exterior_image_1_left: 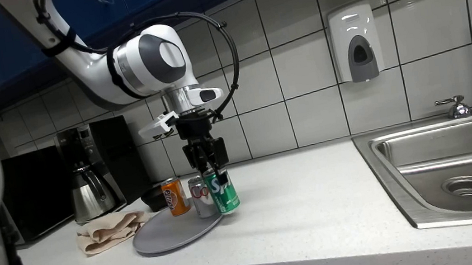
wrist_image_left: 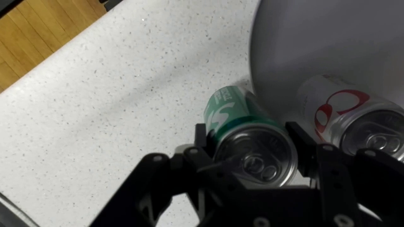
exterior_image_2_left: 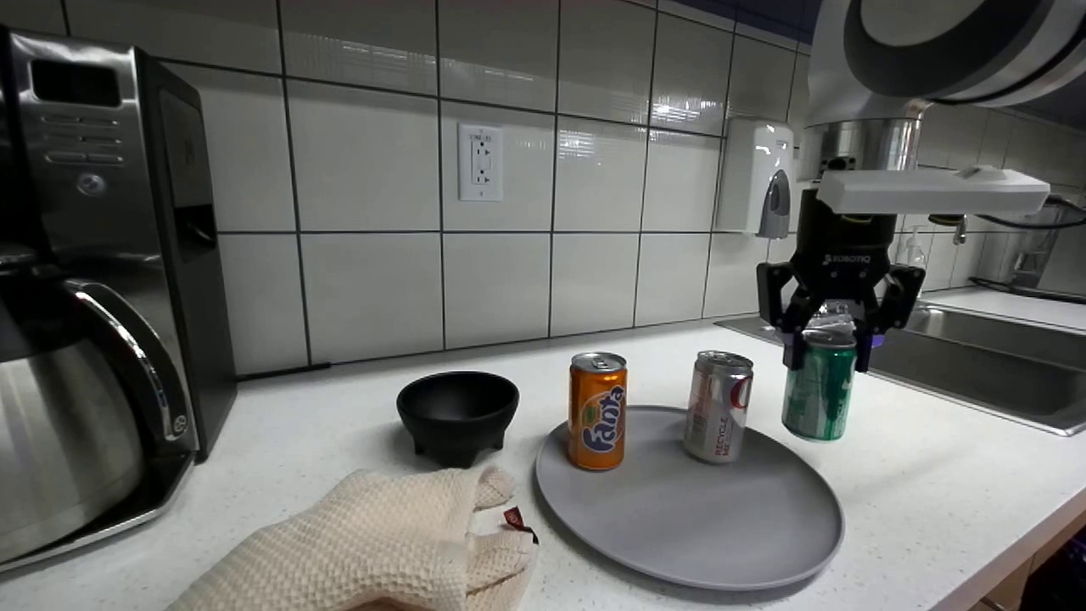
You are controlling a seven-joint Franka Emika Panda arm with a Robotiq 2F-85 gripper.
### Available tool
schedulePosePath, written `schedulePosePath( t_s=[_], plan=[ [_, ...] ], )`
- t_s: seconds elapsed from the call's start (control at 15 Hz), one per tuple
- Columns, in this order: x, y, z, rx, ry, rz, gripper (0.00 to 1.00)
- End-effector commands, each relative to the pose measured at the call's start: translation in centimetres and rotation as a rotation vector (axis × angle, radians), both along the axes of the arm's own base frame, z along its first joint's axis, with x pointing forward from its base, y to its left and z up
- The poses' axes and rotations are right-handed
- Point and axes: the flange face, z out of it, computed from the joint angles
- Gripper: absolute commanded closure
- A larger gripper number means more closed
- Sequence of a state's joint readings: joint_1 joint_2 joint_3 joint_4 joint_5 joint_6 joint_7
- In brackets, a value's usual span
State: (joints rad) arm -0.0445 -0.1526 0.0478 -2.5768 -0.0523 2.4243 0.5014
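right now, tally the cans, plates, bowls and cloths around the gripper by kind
Cans: 3 (Fanta can, silver Coke can, Sprite can in the gripper)
Gray plate: 1
Black footed bowl: 1
Beige waffle-weave cloth: 1
Total: 6

A black gripper partly hides a green metal can beside a round gray plate, cropped in wrist view.

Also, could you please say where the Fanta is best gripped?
Probably by its upper sides, from above: the Fanta stands upright on the plate, top uncovered, with a gap to the silver can. The claw would need to release the Sprite first.
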Motion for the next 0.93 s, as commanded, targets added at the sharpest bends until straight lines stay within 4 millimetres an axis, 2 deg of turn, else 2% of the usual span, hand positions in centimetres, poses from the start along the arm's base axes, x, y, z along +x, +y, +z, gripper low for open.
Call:
schedulePosePath(
  t_s=[0.0, 0.6, 0.87],
  plan=[
    [0.9, 1.4, 0.3, -0.007, 0.025, -0.005, 0.62],
    [0.7, 2.9, 0.9, -0.006, -0.005, 0.02, 0.62],
    [-0.3, 2.4, 1.1, 0.002, -0.021, -0.005, 0.62]
  ],
)
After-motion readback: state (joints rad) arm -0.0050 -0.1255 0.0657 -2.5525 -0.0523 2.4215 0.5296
